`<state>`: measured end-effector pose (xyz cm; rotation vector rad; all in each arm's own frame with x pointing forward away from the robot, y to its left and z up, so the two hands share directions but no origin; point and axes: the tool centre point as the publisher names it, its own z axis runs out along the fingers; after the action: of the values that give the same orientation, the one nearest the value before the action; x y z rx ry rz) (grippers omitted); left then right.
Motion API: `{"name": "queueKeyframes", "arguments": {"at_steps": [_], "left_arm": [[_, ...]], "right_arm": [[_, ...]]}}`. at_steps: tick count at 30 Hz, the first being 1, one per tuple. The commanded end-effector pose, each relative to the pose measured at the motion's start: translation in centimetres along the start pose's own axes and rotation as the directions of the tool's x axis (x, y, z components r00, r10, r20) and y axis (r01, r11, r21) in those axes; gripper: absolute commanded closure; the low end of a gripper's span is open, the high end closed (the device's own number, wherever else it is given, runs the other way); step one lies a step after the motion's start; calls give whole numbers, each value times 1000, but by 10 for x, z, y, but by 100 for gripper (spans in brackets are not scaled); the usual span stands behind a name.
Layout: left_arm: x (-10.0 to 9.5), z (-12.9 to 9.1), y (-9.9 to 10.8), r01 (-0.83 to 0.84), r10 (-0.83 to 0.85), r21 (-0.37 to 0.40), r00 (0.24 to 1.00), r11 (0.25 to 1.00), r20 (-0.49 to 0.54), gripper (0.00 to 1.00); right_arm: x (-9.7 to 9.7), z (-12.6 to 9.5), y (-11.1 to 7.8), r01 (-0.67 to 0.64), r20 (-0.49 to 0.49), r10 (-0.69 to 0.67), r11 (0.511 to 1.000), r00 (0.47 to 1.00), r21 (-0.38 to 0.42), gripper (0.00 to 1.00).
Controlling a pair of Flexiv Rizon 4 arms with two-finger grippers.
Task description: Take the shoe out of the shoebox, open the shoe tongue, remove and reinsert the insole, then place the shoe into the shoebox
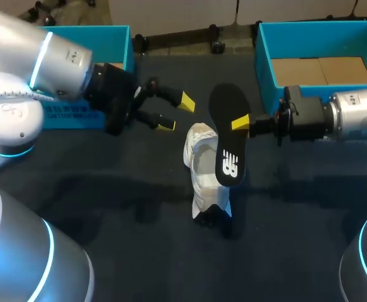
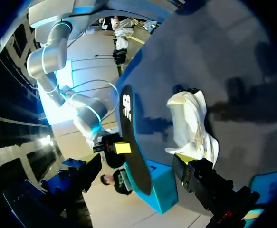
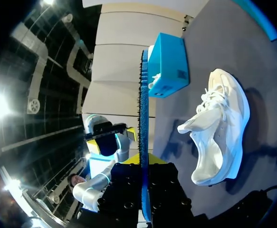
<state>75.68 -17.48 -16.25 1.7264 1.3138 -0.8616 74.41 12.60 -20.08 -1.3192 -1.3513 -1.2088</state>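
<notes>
Seen from above, the black insole [image 1: 228,135] stands in front of the white shoe [image 1: 202,168] and covers part of its side. It also hides the far finger of the right pincer [image 1: 242,123], so only one yellow tip shows there. The left shoebox [image 1: 117,41] is mostly hidden behind the left arm [image 1: 57,63], the right shoebox [image 1: 266,69] runs out of view at the side, and the left pincer [image 1: 176,113] shows both fingers in its own wrist view, spread wide apart.

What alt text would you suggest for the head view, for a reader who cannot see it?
The right gripper holds the black insole above the white shoe on the table. The left gripper hangs open beside them; one blue shoebox stands far right, another blue box far left.
</notes>
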Motion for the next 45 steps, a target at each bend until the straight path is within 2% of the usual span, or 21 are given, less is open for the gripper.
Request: {"name": "queueKeyframes", "arguments": {"at_steps": [1,15,24,25,28,32,34,35,38,45], "left_arm": [[4,12,5,34,-29,-47,994,998,108,0],[6,34,25,112,-77,-119,961,987,266,0],[-1,47,32,153,-113,-101,940,983,323,1],[-2,49,33,156,-116,-98,938,983,327,6],[-2,55,37,174,-133,-93,931,980,340,7],[-6,62,43,203,-159,-85,917,975,365,24],[-7,65,45,210,-166,-81,914,974,369,26],[-8,67,45,213,-169,-79,913,974,371,35],[-10,71,45,225,-184,-67,907,972,378,47],[-11,77,41,231,-192,-53,901,972,389,57]], "right_arm": [[4,1,-1,0,3,0,1000,1000,-6,100],[13,7,-5,-33,13,34,999,999,-38,100],[20,14,-6,-17,-2,17,998,1000,-63,100],[20,16,-6,-16,-4,16,998,1000,-64,100],[19,18,-6,-17,-6,16,998,1000,-65,100],[21,23,-9,-17,-10,17,998,1000,-55,100],[22,24,-9,-17,-11,16,998,1000,-53,100],[22,25,-9,-16,-12,16,998,1000,-52,100],[22,26,-9,-15,-14,14,998,1000,-54,100],[22,27,-6,-9,-11,9,998,1000,-62,100]]}}
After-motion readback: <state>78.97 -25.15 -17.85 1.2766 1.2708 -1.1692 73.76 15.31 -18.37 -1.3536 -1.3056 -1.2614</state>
